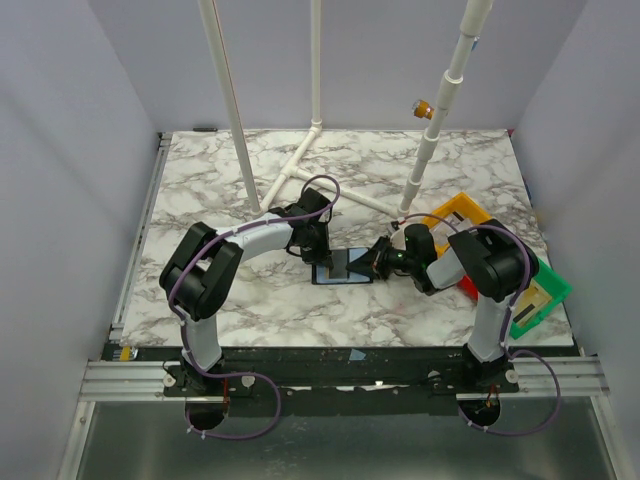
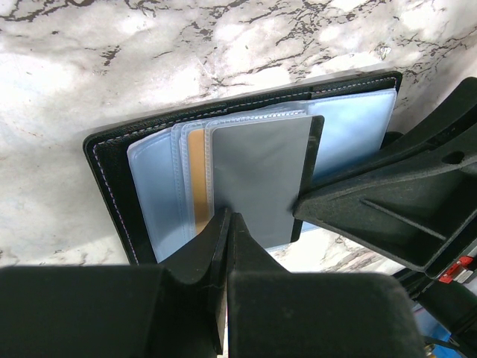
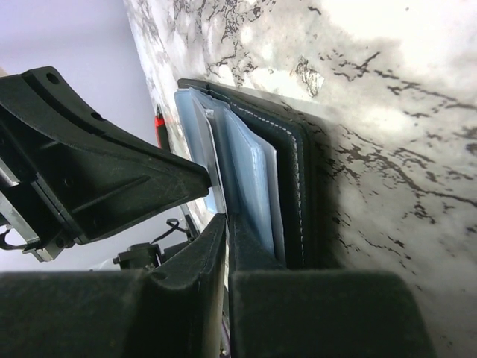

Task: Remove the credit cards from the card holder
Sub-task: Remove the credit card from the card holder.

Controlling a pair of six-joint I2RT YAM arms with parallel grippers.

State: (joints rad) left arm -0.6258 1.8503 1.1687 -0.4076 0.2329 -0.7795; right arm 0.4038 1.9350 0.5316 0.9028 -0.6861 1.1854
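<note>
Two closed jaws: left touches card holder (image 2: 112, 179), right pinches card (image 2: 261, 179).

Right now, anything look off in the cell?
Only the bins at the right edge of the table: the yellow bin, red bin and green bin lie piled crookedly, the green one seemingly overhanging the edge. The card holder lies open and flat, a grey card partly out.

Blk card holder (image 2: 108, 179) open; grey, gold credit cards (image 2: 257, 179) inside.
</note>
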